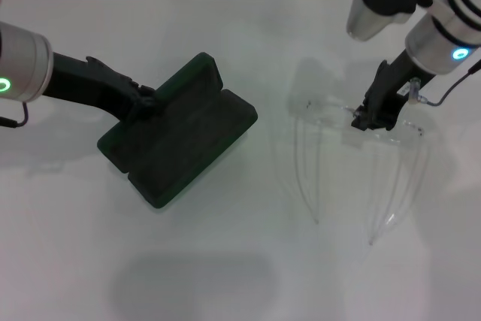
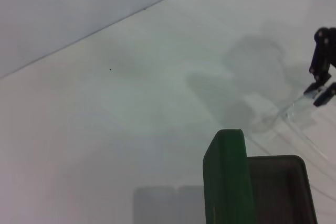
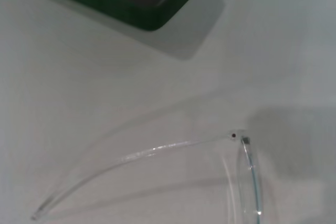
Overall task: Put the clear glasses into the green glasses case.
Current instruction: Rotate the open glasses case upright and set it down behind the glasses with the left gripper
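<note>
White tabletop [image 1: 225, 276], pale wall at far edge. Clear glasses [image 1: 353, 167] lie open on right side, lens front far, arms pointing near. My right gripper [image 1: 373, 119] down at lens front, fingers closed onto its top edge as far as I judge. Green glasses case [image 1: 180, 133] open, left of glasses, well apart, long axis diagonal. My left gripper [image 1: 143, 104] holding case's far-left edge. Carry goes leftward.

Green glasses case [image 1: 180, 137] open; clear glasses [image 1: 353, 159] unfolded beside it.
</note>
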